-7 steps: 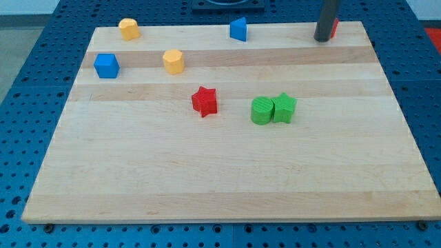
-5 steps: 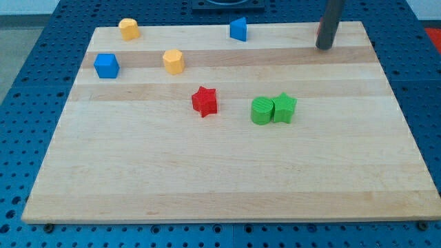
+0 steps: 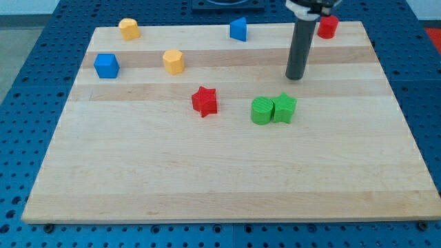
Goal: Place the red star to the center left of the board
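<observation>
The red star [image 3: 204,100] lies on the wooden board [image 3: 220,172], a little left of the board's middle. My tip [image 3: 295,77] rests on the board to the star's upper right, well apart from it. The tip stands just above the green star [image 3: 284,107], which touches a green cylinder [image 3: 262,110]. The tip touches no block.
A red cylinder [image 3: 327,26] sits at the top right edge. A blue block [image 3: 238,29] is at the top middle. An orange block [image 3: 129,28] is at the top left, another orange block [image 3: 173,61] below it, and a blue cube [image 3: 107,65] near the left edge.
My tip has moved from the top right corner down and to the left, toward the green blocks. The red cylinder it hid now shows. No block has moved.
</observation>
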### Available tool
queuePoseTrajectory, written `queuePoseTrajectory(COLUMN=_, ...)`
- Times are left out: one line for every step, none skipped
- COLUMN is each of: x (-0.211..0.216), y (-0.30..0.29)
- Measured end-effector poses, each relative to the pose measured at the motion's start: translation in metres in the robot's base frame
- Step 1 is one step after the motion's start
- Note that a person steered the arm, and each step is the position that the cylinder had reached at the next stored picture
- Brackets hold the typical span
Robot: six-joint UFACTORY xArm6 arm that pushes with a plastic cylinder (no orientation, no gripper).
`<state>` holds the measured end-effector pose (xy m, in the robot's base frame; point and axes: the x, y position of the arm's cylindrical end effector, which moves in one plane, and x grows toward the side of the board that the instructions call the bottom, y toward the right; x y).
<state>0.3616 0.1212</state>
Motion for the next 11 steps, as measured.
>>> queuePoseTrajectory(x=0.030, y=-0.020)
queuePoseTrajectory(x=0.049, y=-0.064)
queuePoseTrajectory(x=0.051, y=-0.124)
queuePoseTrajectory(x=0.051, y=-0.183)
queuePoseTrajectory(x=0.051, y=-0.226)
queuePoseTrajectory(x=0.051, y=-0.229)
queuePoseTrajectory(x=0.051, y=-0.205)
queuePoseTrajectory(x=0.060, y=-0.178)
queuePoseTrajectory(x=0.088, y=-0.184)
queuePoseTrajectory(x=0.097, y=-0.230)
queuePoseTrajectory(x=0.083, y=-0.283)
